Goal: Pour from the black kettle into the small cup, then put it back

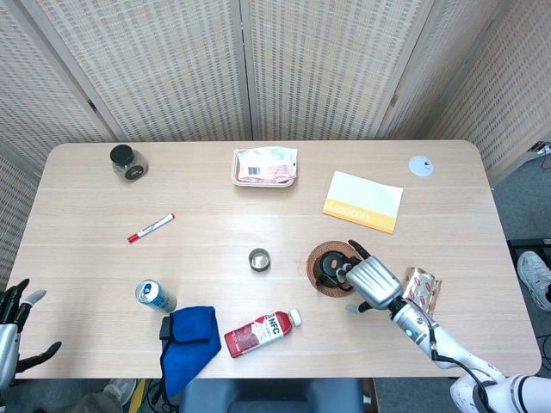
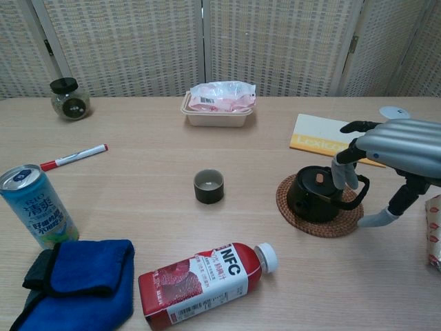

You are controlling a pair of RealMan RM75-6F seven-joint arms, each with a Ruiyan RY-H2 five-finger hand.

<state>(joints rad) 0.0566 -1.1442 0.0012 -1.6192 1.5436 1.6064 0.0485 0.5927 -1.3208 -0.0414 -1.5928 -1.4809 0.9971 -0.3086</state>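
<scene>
The kettle (image 2: 317, 194) stands upright on a round woven coaster (image 2: 320, 207) right of the table's (image 1: 215, 215) middle, with the cup (image 2: 209, 186) to its left, well apart from it. The right hand (image 2: 393, 148) hovers over the kettle's right side, palm down, its forearm running off to the near right. Its fingers (image 2: 342, 171) curl down beside the kettle's handle, and its thumb points down toward the table just right of the coaster. The fingers are apart and grip nothing; whether a fingertip touches the handle cannot be told. In the head view the same hand (image 1: 370, 282) covers the right part of the kettle (image 1: 328, 269).

The left hand (image 1: 15, 311) sits at the near left edge of the head view, off the table, fingers spread and holding nothing.

A can (image 2: 38, 205), a blue cloth (image 2: 83, 279) and a lying juice bottle (image 2: 207, 279) occupy the near side of the table.
</scene>
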